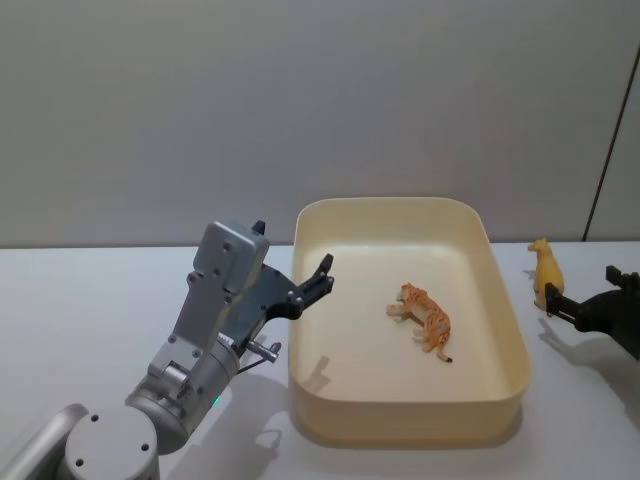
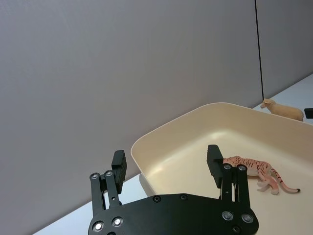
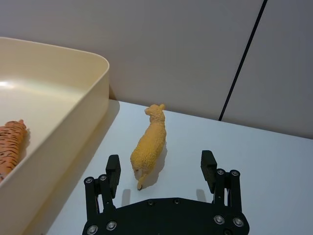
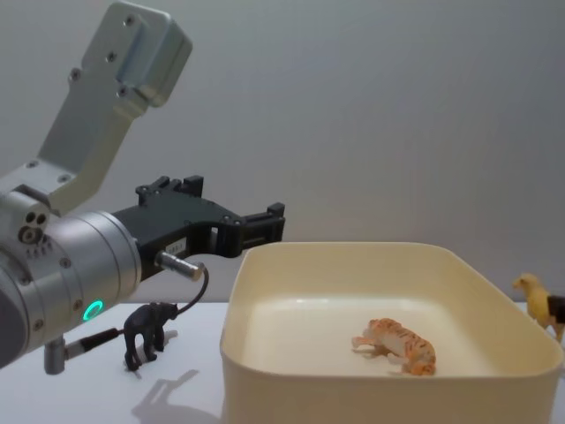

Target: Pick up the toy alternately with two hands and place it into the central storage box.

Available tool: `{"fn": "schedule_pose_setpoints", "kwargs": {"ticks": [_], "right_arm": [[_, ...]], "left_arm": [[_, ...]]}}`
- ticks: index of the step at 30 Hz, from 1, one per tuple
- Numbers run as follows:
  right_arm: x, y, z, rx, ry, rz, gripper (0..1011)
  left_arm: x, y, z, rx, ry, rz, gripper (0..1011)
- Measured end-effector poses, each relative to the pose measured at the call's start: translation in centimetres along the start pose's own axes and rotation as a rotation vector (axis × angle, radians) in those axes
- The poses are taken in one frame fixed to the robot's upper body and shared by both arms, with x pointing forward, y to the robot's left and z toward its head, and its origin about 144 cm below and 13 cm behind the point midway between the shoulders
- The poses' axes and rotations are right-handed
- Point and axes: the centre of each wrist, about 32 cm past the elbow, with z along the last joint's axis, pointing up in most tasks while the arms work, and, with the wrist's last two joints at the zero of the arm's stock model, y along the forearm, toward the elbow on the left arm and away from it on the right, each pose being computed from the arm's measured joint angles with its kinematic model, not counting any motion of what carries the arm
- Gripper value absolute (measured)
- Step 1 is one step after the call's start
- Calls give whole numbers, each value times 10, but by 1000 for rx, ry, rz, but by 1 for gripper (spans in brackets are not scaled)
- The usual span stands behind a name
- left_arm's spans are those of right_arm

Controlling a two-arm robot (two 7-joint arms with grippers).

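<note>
Left gripper (image 2: 166,159) fingers wide, empty, central storage box (image 1: 400,420) rim below them, tiger figure (image 2: 252,169) beyond, inside box, right gripper (image 3: 161,165) fingers wide, yellow animal figure (image 3: 149,144) between them on counter (image 3: 264,161), ungripped

The left gripper (image 1: 318,280) is held raised at the left wall of the central storage box (image 1: 400,420), with its tips reaching just over that rim. Its fingers (image 2: 119,161) are spread wide apart, and nothing is gripped between them. The silver left arm (image 1: 200,350) is bent upward from the near left of the box, and a green ring light (image 4: 93,310) is lit on it. The right gripper (image 1: 556,306) is held low, just outside the box's right wall. Its fingers (image 3: 209,161) are likewise parted and closed on nothing.
</note>
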Motion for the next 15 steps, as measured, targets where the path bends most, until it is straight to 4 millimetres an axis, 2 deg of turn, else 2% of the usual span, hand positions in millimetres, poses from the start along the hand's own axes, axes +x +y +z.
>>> {"fn": "schedule_pose_setpoints", "kwargs": {"ticks": [15], "right_arm": [[-15,45,-11,-41,-28,-5,1001]], "left_arm": [[0,0,0,0,0,0,1001]]}}
